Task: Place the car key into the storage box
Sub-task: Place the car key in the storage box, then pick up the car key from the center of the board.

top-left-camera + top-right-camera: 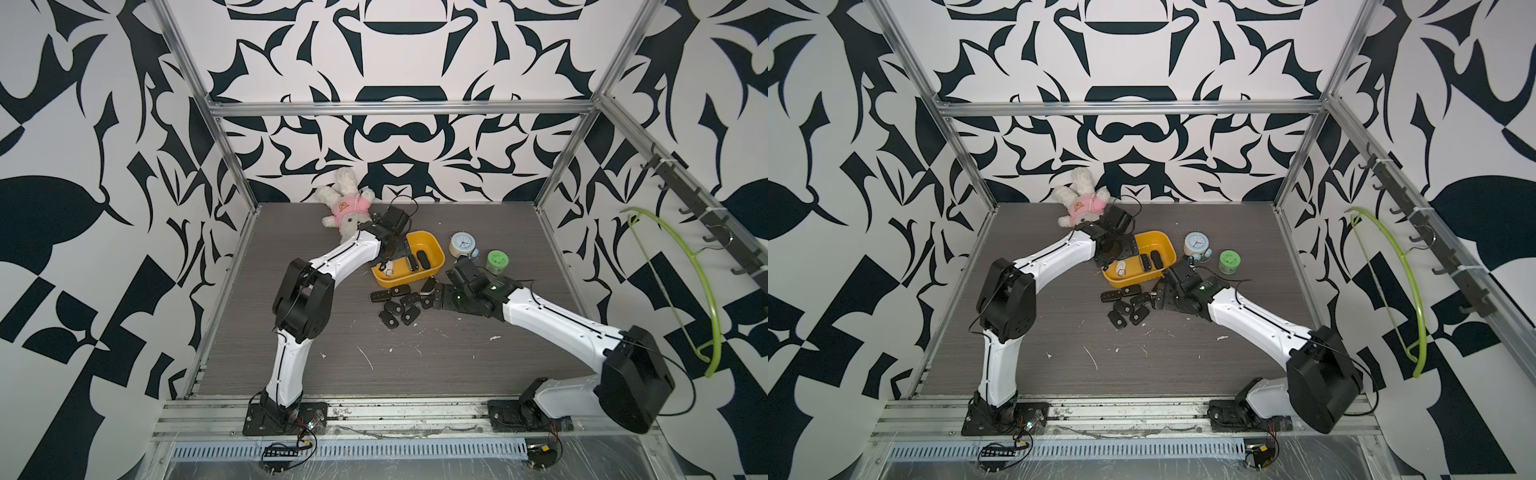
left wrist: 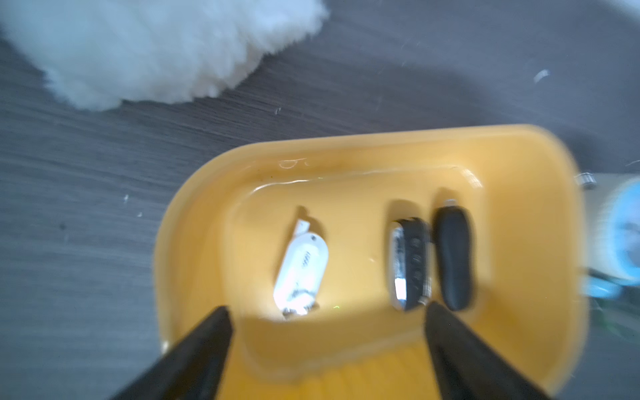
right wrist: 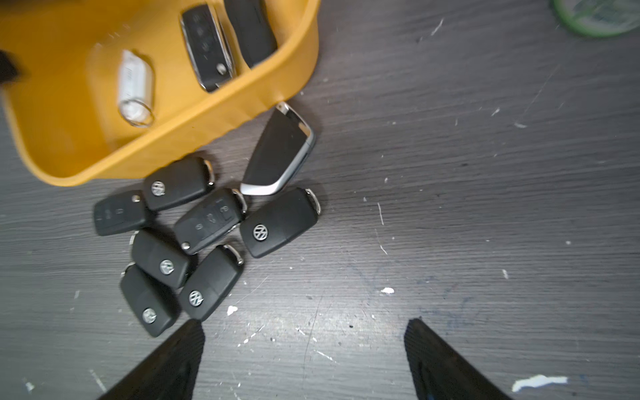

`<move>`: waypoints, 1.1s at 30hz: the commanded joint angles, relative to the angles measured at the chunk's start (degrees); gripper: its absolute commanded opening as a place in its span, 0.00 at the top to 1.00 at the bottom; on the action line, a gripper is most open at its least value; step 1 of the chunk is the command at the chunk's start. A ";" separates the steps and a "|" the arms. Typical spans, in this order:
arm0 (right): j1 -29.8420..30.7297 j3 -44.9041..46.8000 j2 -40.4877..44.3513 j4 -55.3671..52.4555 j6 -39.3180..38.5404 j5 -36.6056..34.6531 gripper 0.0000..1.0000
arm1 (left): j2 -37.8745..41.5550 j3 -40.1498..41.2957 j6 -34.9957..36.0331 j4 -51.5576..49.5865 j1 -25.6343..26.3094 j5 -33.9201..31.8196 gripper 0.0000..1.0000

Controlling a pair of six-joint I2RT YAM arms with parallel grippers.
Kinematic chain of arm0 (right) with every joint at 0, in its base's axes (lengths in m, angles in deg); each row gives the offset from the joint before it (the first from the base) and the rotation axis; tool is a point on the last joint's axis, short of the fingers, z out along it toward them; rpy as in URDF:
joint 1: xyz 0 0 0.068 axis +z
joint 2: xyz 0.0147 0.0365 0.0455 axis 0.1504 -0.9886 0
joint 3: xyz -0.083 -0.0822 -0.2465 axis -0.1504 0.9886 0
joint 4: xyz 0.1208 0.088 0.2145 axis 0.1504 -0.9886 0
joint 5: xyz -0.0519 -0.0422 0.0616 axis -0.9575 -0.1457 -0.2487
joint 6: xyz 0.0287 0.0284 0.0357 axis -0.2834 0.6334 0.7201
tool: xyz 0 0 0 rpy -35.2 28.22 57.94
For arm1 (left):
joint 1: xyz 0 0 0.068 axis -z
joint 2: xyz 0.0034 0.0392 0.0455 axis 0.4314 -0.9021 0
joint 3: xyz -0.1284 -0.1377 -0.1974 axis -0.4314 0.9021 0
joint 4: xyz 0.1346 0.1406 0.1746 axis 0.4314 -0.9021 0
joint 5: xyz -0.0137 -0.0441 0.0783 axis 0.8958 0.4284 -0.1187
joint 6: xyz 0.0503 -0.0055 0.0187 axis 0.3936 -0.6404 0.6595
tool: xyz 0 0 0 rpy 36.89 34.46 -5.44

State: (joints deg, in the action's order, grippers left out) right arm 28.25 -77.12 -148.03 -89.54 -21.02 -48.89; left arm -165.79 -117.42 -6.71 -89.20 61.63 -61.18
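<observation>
Your left gripper [image 2: 327,308] hangs open over the storage box [image 2: 346,145], seemingly to release the white car key [image 2: 301,270] lying just beneath; your right gripper [image 3: 304,322], open too, faces black keys [image 3: 207,221] ahead.

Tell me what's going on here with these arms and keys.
Two arms are putting car keys into the yellow storage box. Three keys lie in it: a white key and two black ones. The left gripper hangs open and empty above the box. The right gripper, also open, hovers over the table beside the pile of black keys outside.
</observation>
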 commanded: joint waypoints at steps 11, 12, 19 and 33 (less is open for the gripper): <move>-1.64 -10.26 -11.31 7.10 -18.99 9.14 0.06 | 27.11 25.43 1.43 8.41 -0.04 2.72 0.00; -2.23 -11.27 -12.54 6.28 -20.43 9.74 0.05 | 29.31 27.86 1.08 9.01 -0.03 2.44 0.00; -6.72 -12.33 -18.01 9.00 -23.82 17.61 0.03 | 40.66 42.06 -3.69 10.96 0.00 3.55 0.01; -6.85 -16.55 -26.14 9.00 -25.85 20.97 0.02 | 49.35 51.30 -5.99 11.52 -0.03 -0.58 0.00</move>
State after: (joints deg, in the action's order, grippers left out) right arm 21.19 -91.50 -174.06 -81.04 -45.54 -29.33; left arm -116.40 -65.99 -12.05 -78.30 61.63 -60.63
